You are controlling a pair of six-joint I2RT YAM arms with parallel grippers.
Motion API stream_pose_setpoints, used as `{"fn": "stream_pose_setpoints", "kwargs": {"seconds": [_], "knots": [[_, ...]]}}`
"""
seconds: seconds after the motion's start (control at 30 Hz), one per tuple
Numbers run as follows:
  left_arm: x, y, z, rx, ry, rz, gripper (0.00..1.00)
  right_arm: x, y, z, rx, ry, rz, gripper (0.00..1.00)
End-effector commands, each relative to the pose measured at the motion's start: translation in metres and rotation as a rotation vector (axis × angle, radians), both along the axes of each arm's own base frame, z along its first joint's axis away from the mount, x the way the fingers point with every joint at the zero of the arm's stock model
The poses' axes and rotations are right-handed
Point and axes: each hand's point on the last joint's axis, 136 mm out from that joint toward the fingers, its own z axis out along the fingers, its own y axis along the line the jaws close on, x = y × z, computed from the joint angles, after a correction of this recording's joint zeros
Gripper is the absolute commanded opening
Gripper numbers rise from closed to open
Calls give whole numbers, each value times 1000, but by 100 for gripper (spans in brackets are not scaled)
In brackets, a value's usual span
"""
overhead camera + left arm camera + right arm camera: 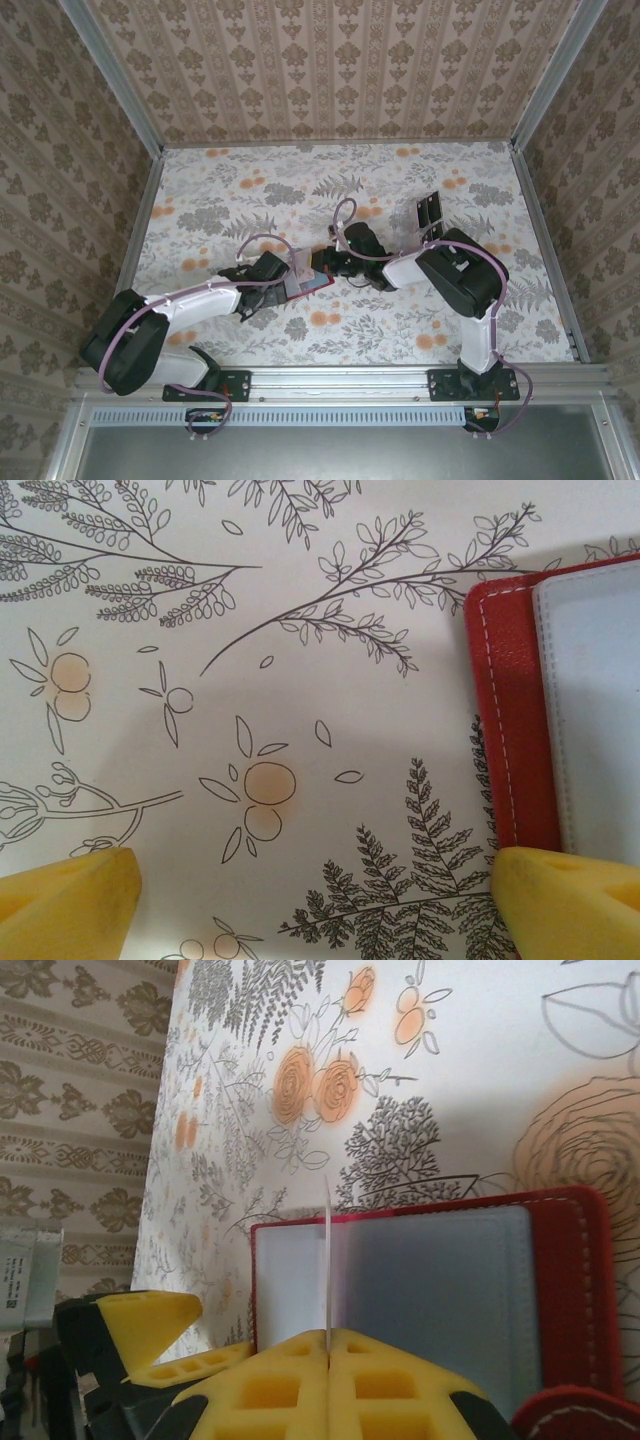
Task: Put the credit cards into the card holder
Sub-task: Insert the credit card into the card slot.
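Red card holder lies open on the floral surface, mid-scene, between both arms. Right gripper: jaws pressed together, pinching one credit card edge-on just over the holder's pale pockets. Left gripper: jaws spread, gripping nothing, one fingertip at the holder's edge. Judgement: card not yet inserted; whether other cards are already pocketed, cannot tell.

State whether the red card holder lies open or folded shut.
Open: the card holder lies spread flat, grey inner pockets facing up inside the red border.
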Motion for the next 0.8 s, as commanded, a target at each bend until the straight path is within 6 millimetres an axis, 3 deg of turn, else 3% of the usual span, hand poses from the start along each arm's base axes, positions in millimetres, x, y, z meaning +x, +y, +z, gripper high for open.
{"fn": "stream_pose_setpoints", "kwargs": {"seconds": [0.0,0.23,0.43,0.77], "knots": [[-7,6,-5,29,23,5,100,-7,5,-2,19,14,25,0],[8,-3,23,18,-33,-31,100,-7,-2,1,-27,-3,11,0],[17,-11,35,0,-56,-47,100,-5,-1,0,-39,-10,14,0],[15,-8,18,21,-21,-31,100,-7,0,-14,-43,23,21,0]]}}
